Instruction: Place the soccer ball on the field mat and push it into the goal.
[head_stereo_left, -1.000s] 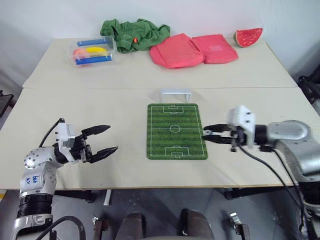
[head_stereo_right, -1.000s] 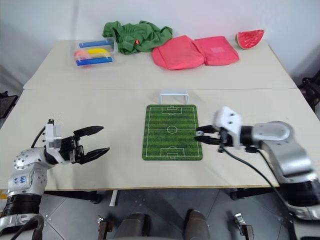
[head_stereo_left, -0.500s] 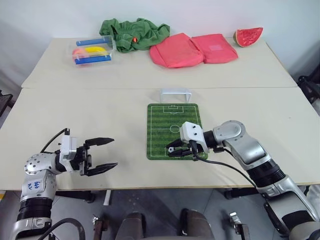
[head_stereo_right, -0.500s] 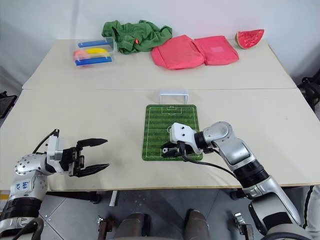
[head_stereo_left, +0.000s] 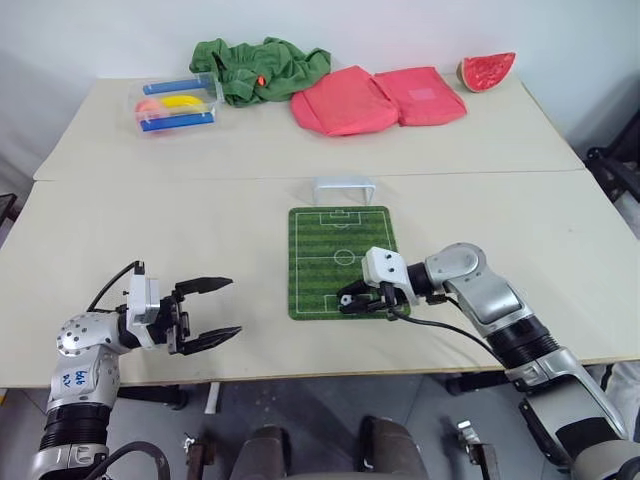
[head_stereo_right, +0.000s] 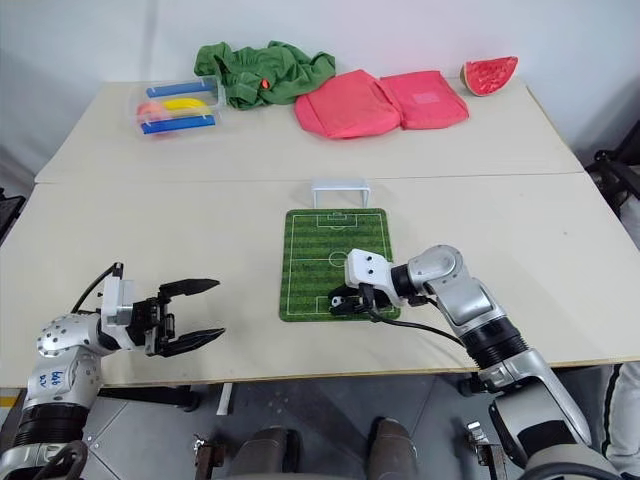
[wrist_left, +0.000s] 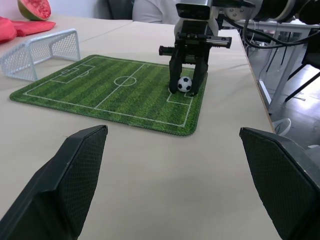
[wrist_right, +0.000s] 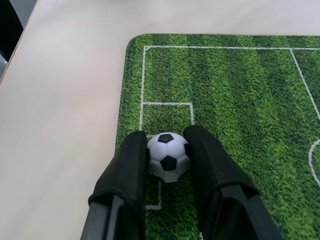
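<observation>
The field mat (head_stereo_left: 340, 261) lies flat at the centre of the head view, its long axis running from the near table edge toward the far one. The goal (head_stereo_left: 344, 187) stands upright just beyond the mat's far short edge, its wide side parallel to that edge and its mouth facing the mat.

The soccer ball (wrist_right: 169, 156) sits at the mat's near end, on the penalty-box lines by the middle of the lower edge of the mat as the head view shows it. The right gripper (head_stereo_left: 352, 299) is clenched on the ball, one black finger (wrist_right: 129, 170) pressed to each side, reaching in from the right of the frame and angled down to the mat.

The left gripper (head_stereo_left: 218, 311) is at lower left of the head view, well apart from the mat, fingers spread wide and grasping nothing.
</observation>
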